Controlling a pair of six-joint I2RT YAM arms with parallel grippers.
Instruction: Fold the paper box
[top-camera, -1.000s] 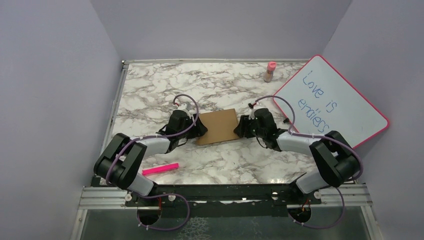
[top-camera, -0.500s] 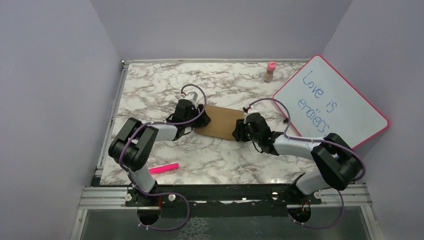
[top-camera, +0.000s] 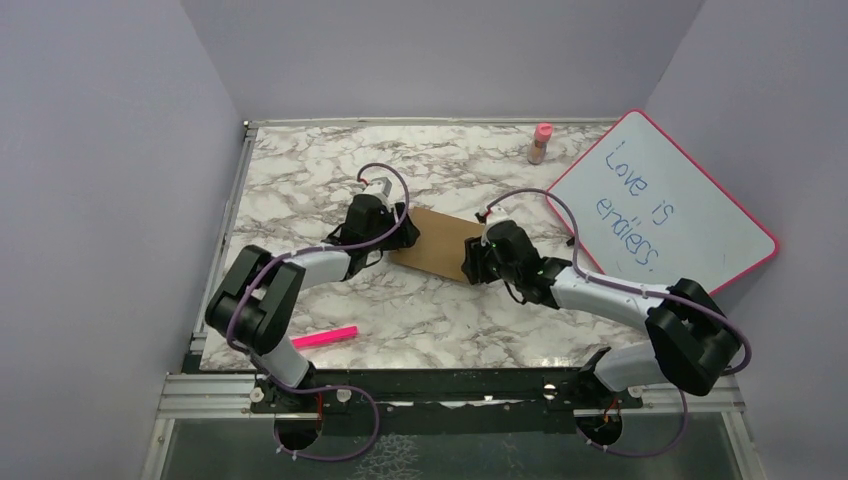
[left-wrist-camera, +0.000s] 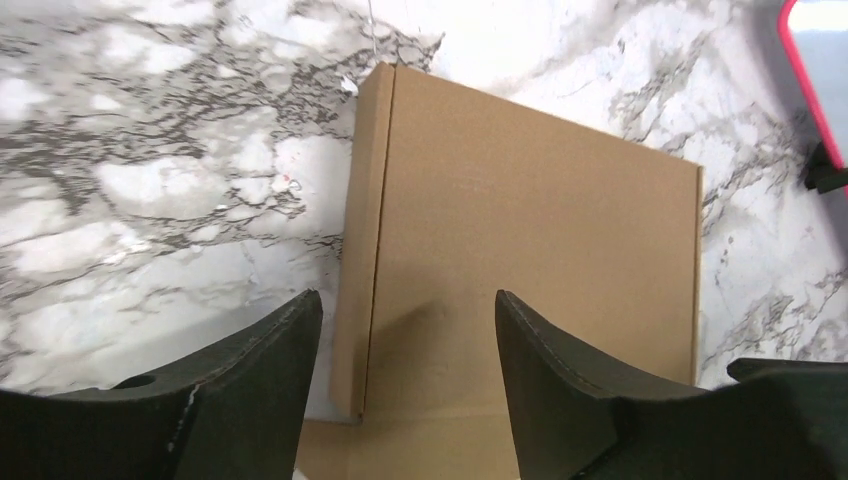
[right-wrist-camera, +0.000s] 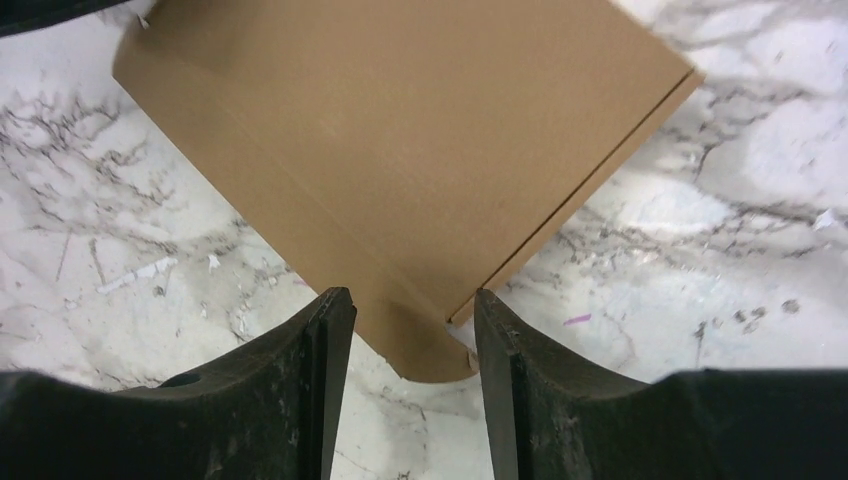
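Note:
The paper box (top-camera: 432, 243) is a flat brown cardboard piece lying on the marble table, turned at an angle. My left gripper (top-camera: 400, 232) is at its left end and my right gripper (top-camera: 470, 262) at its near right corner. In the left wrist view the left gripper (left-wrist-camera: 405, 300) stands open above the box (left-wrist-camera: 520, 220), straddling a narrow side flap (left-wrist-camera: 360, 250). The right wrist view has the box (right-wrist-camera: 400, 130) ahead of the right gripper (right-wrist-camera: 412, 295). Its jaws are apart, with the box's rounded corner tab (right-wrist-camera: 420, 345) lying between them, not pinched.
A pink marker (top-camera: 321, 338) lies near the front left of the table. A pink-framed whiteboard (top-camera: 660, 205) leans at the right wall, its corner (left-wrist-camera: 815, 60) showing in the left wrist view. A small pink-capped bottle (top-camera: 541, 143) stands at the back. Purple walls enclose three sides.
The box has turned clockwise and slid slightly away. My left gripper moved farther back along its left end. My right gripper stayed at its near corner.

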